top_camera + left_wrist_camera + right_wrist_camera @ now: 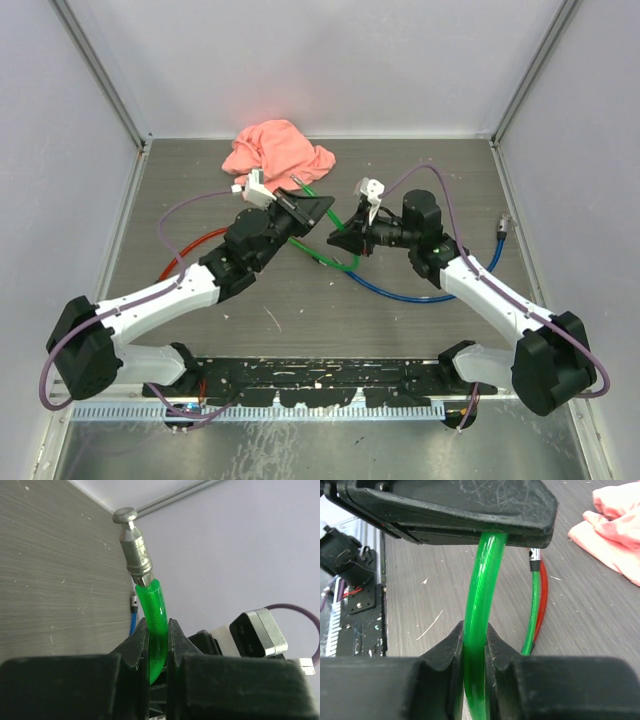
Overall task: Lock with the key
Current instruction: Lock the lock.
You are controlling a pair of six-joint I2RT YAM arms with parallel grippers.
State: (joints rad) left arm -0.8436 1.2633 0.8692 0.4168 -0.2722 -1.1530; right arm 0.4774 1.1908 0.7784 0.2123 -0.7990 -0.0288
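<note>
a: grey wood-grain table (300,300) between pale walls, with a pink cloth (275,150) bunched at the far side. where's the lock?
b: it looks like a cable lock. the green cable (479,585) is lifted off the table and spans between the two arms near the middle. a red cable (185,255) and a blue cable (400,295) loop on the table around it.
a: fingers?
b: the left gripper (157,632) is pinched narrow on the green cable just below its metal pin end (134,545), which sticks out free toward the far wall. the right gripper (474,637) is clamped on the same cable a little further along, close to the left one.
a: and the key?
b: i can't find a key in any view, and i can't be sure of a lock body either.
a: so which step?
b: my read is an early one: getting the pin end presented. next, i'd guess the pin has to be guided into its socket and held steady. then one arm lets go to fetch the key while the other braces the cable. the springy cable may twist the pin off line.
</note>
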